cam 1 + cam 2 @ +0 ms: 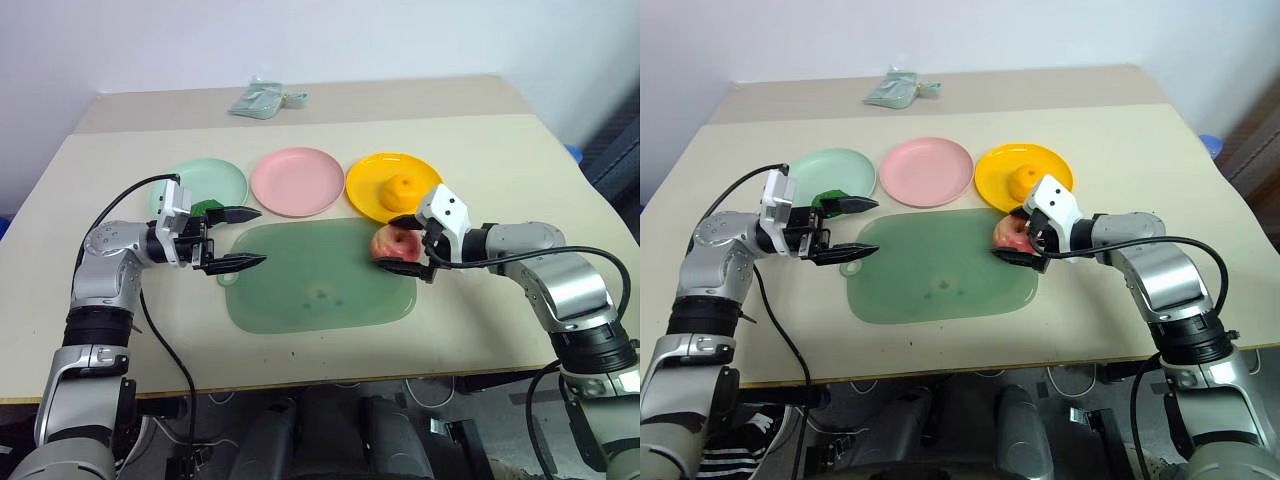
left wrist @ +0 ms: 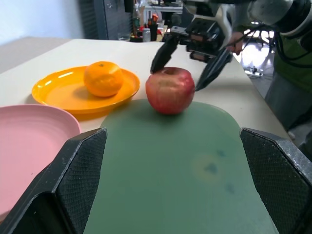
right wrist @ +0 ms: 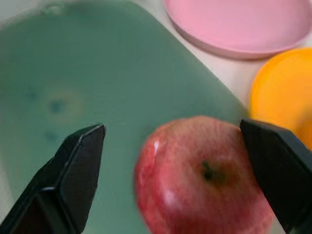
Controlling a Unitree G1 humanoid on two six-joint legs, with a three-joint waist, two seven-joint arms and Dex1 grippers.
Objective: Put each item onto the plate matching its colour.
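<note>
Looking down from the left eye view, we see the counter [image 1: 480,180] with three plates across the upper middle: mint green plate [image 1: 205,178], pink plate [image 1: 297,181], yellow plate [image 1: 385,190] holding the orange fruit [image 1: 404,188]. Below them lies the translucent green mat [image 1: 320,280]. The red peach-like fruit [image 1: 395,243] sits on the mat's right edge, with the right pincer [image 1: 410,245] spread apart around it. At left, the left pincer [image 1: 243,238] stands wide apart, the dark green fruit [image 1: 207,208] just behind it.

In the left wrist view we see the peach-like fruit at centre, untouched between the far pincer's fingers.

In the right wrist view it fills the lower right.
</note>
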